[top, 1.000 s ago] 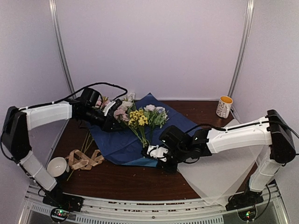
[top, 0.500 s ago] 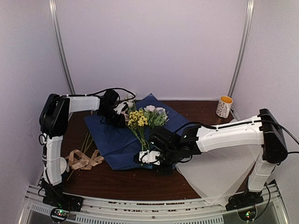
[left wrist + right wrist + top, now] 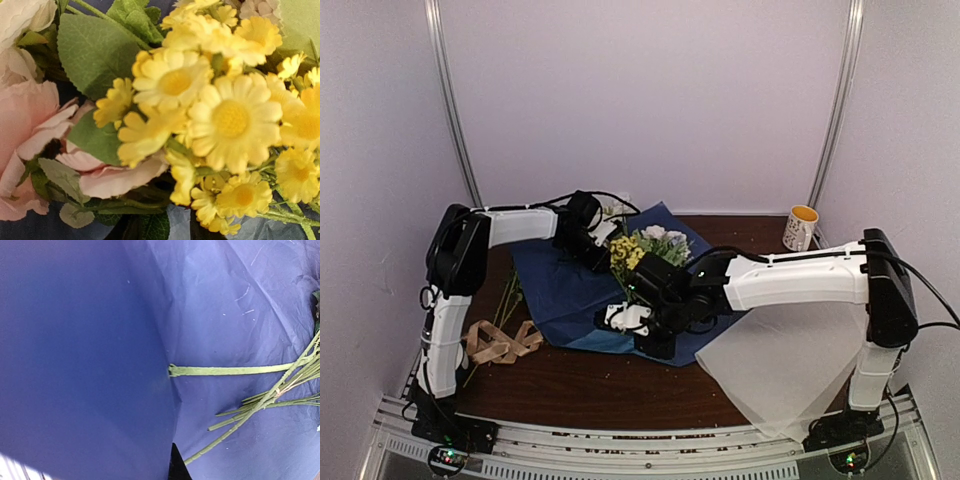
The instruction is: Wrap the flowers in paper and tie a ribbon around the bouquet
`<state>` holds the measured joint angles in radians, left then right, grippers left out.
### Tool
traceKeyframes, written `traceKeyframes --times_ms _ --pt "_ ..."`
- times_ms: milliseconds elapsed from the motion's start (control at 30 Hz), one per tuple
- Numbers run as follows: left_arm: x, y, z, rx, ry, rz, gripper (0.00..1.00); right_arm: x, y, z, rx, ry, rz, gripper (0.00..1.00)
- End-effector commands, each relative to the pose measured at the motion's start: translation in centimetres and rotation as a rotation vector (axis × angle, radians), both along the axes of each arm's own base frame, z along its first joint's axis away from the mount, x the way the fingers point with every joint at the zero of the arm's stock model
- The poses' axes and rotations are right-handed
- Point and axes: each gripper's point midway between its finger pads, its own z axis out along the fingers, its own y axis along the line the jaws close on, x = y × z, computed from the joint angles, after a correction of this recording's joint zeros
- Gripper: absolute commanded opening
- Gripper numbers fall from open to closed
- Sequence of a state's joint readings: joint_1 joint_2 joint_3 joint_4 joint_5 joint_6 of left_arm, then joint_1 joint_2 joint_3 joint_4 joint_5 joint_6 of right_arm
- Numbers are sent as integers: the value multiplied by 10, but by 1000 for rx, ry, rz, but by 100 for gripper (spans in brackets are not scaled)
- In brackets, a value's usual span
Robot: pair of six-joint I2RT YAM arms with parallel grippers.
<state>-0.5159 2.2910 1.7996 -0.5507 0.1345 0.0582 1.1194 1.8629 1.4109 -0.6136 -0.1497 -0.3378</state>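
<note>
Right end effector (image 3: 621,320), clamping the large navy paper sheet (image 3: 555,292), has swung left; left end effector's (image 3: 603,250) grip unreadable; keep the fold taut.

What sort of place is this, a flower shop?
Probably a robot test booth, not a shop: plain walls enclose one table, where two bolted-down arms handle flowers and blue paper.

top external sits high behind the arm bases (image 3: 445,432), looking down across the whole table (image 3: 570,385). left wrist jammed against the flowers (image 3: 220,115), right wrist close over the paper (image 3: 75,340); top view covers both patches.
</note>
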Motion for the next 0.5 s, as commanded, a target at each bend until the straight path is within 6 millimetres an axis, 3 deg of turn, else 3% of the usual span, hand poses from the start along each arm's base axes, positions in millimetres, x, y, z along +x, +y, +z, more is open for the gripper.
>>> traceKeyframes --times_ms 0,100,233,367,467 --pt "13 -4 24 -12 -69 -33 40 17 2 0 1 46 -72 0" --pt "8 -2 62 -42 -135 -56 49 22 -2 -4 1 110 -99 0" --pt "-17 7 123 -129 -242 -101 62 31 -6 -9 28 185 -146 0" --pt "-66 17 143 -200 -229 -172 64 42 -8 -10 81 279 -192 0" --pt "-119 16 143 -300 -145 -268 62 47 -7 -13 114 346 -214 0"
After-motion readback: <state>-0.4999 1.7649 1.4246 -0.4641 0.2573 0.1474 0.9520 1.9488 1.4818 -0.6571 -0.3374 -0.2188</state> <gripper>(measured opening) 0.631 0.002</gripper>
